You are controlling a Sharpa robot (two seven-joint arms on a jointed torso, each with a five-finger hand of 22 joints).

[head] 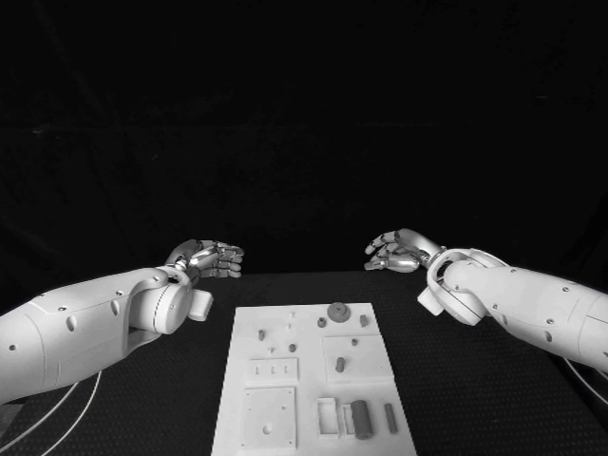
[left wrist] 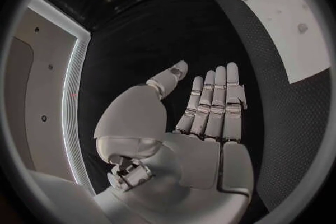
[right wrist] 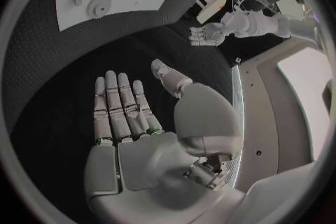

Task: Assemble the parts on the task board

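Your biggest exposure is the task board [head: 313, 328] itself: it lies flat in the middle of the black surface [head: 496, 380], loose as far as you can tell, so a hand coming down off-line may shove the whole plate and spoil every slot at once. Both hands hover over the far end of the surface, well apart from the board, one on each side, so each has a long reach inward, and that is where aim may drift.

The left hand [head: 208, 258] holds nothing; in its wrist view the fingers [left wrist: 213, 103] lie straight and close together with the thumb apart. The right hand [head: 397, 252] is likewise empty, its fingers [right wrist: 119, 103] extended side by side. Neither is shaped for a pinch yet, so a flat palm arriving first could sweep pieces aside.

Next in size, the round disc part [head: 338, 311] near the board's far edge sits close to the right hand and looks easiest to knock. The long parts [head: 362, 418] at the near end lie side by side, so picking one may disturb its neighbour. The small pegs [head: 341, 364] are tiny and likely to slip from broad fingers.
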